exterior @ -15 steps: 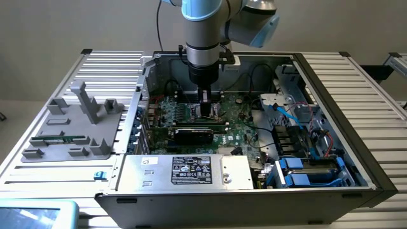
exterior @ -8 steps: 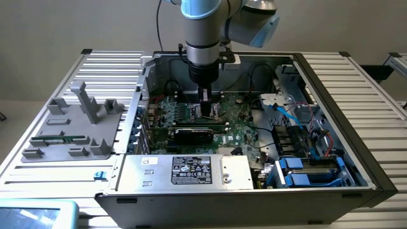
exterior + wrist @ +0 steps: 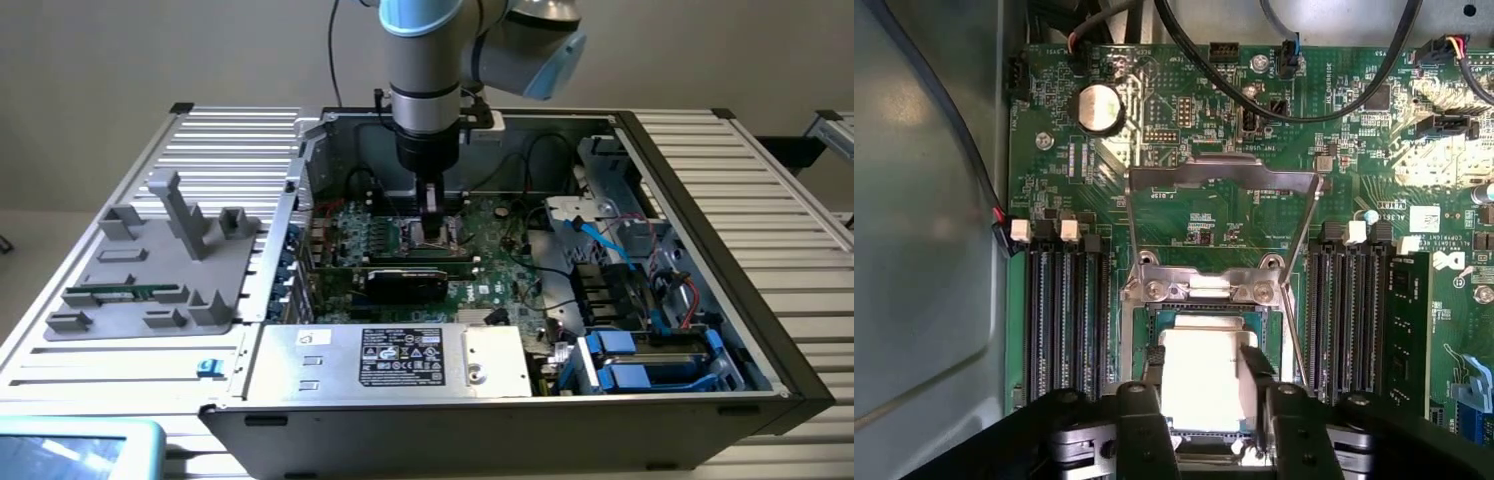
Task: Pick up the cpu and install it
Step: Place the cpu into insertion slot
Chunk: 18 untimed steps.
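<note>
The cpu, a silver square chip with a thin green rim, lies inside the metal-framed socket on the motherboard. My gripper stands straight over it, and its two black fingers press against the chip's opposite sides. The socket's load plate is swung up and back. In the exterior view the gripper reaches down into the open computer case, at the socket.
Black memory slots flank the socket on both sides, with a memory module seated further out. Cables arch above the board. A grey parts tray holding a green memory stick sits outside the case at the exterior view's left.
</note>
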Each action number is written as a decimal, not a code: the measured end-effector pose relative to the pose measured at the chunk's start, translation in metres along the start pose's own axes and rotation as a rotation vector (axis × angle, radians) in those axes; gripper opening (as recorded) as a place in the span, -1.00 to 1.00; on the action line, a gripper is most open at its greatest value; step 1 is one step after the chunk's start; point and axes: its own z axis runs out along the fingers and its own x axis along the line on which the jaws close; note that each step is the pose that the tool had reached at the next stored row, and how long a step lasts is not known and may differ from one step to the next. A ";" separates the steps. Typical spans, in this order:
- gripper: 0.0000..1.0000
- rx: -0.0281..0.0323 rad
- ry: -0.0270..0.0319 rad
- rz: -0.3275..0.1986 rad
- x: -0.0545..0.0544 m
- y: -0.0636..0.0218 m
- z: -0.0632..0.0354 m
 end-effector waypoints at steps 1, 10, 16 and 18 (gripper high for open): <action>-0.20 -0.0002 0.0000 0.000 0.000 0.0000 -0.0003; -0.62 -0.0027 0.0000 0.000 0.001 0.0004 -0.0062; -0.81 -0.0036 -0.0001 0.000 0.001 0.0010 -0.0133; -0.81 -0.0038 0.0001 0.000 0.001 0.0012 -0.0164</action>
